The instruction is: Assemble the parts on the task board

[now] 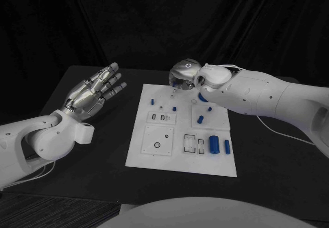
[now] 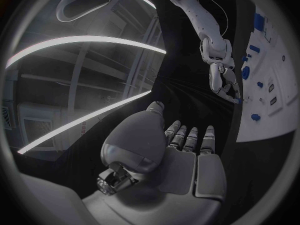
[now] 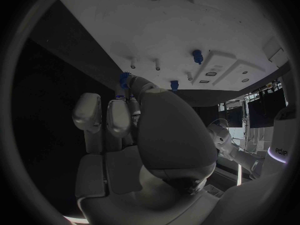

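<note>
Nearest the head camera, the robot's left hand (image 1: 92, 92) is raised off the black table (image 1: 75, 156), well to the left of the white rectangular task board (image 1: 181, 164). Its silver fingers are spread and it holds nothing. That posture looks like waiting, kept clear so the other arm has the board to itself.

Its right hand (image 1: 184, 76) reaches over the board's far edge with its fingers pointing down. In the left wrist view, the right hand's fingertips (image 2: 236, 96) come together just beside a small blue part (image 2: 240, 100) at the board's rim. In the right wrist view, a blue piece (image 3: 125, 80) sits at the tip of that hand. I judge that it is pinching this piece, though the contact itself is too small to be certain.

On the board, the other small blue parts are scattered. A larger blue cylinder (image 1: 214, 144) and a slimmer blue bar (image 1: 227, 147) lie near the right edge, beside 2 rectangular outlined recesses (image 1: 189, 143). Another blue peg (image 1: 200, 119) stands on a raised square plate. 2 thin pale pins (image 3: 157, 64) stand near the far edge. A round hole (image 1: 157, 145) in the lower left plate is unfilled.

Most recesses look unfilled, so assembly seems to be at an early stage.
</note>
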